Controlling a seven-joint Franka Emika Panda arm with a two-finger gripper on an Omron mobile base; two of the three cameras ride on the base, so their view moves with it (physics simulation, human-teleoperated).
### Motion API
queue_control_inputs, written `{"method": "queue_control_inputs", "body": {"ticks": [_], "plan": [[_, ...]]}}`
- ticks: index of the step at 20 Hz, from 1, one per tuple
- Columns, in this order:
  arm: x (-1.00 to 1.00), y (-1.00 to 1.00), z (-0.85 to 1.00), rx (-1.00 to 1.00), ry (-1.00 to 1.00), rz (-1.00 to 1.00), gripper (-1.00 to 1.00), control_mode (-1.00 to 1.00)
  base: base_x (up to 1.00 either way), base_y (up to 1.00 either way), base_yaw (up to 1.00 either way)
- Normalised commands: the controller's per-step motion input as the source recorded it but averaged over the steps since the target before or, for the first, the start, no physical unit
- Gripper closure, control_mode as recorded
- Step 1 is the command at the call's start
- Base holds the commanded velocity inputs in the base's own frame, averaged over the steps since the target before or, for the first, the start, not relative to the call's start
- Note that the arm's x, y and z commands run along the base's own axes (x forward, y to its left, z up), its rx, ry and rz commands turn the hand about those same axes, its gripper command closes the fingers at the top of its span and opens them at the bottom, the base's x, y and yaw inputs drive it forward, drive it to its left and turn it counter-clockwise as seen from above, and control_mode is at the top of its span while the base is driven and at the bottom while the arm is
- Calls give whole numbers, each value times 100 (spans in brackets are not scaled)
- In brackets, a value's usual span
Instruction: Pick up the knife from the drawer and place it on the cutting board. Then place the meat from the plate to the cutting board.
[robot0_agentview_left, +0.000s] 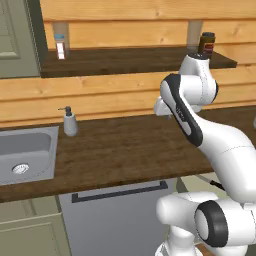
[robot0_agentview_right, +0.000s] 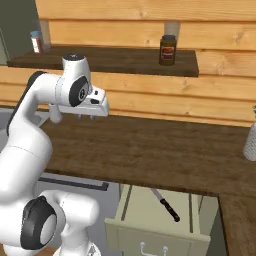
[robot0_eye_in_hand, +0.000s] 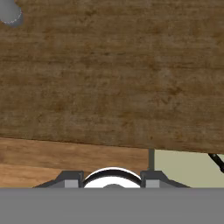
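Note:
The drawer (robot0_agentview_right: 150, 227) stands pulled out below the counter's front edge, pale grey-green with a small silver handle. Inside it lies the knife (robot0_agentview_right: 165, 204), black handle towards the front, blade pointing back under the counter. My gripper (robot0_agentview_right: 86, 118) hovers over the dark wooden counter (robot0_agentview_right: 150, 150), left of the drawer and well above it, pointing down. In the hand view my gripper (robot0_eye_in_hand: 111, 181) is open with nothing between its fingers, and a corner of the drawer (robot0_eye_in_hand: 183, 166) with a dark bit of the knife (robot0_eye_in_hand: 217, 161) shows at the lower right. The cutting board, plate and meat are out of view.
A steel sink (robot0_agentview_left: 25, 150) is set in the counter at the left, with a soap dispenser (robot0_agentview_left: 70, 122) beside it. A grey appliance front with a dark handle (robot0_agentview_left: 120, 192) sits under the counter. The wall shelf holds a dark jar (robot0_agentview_right: 167, 50) and a small bottle (robot0_agentview_left: 61, 47).

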Motion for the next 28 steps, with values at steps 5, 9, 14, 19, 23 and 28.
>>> {"method": "queue_control_inputs", "body": {"ticks": [5, 9, 14, 19, 23, 28], "plan": [[-4, 0, 0, 0, 0, 0, -100, 100, -22, 0, -4], [0, 0, 0, 0, 0, 0, -100, 100, -46, 27, -32], [0, 0, 0, 0, 0, 0, -100, 100, -36, 63, -58], [0, 0, 0, 0, 0, 0, -100, 100, -10, 40, -74], [0, 0, 0, 0, 0, 0, -100, 100, 0, 24, -82], [0, 0, 0, 0, 0, 0, -100, 100, 4, 26, -82]]}}
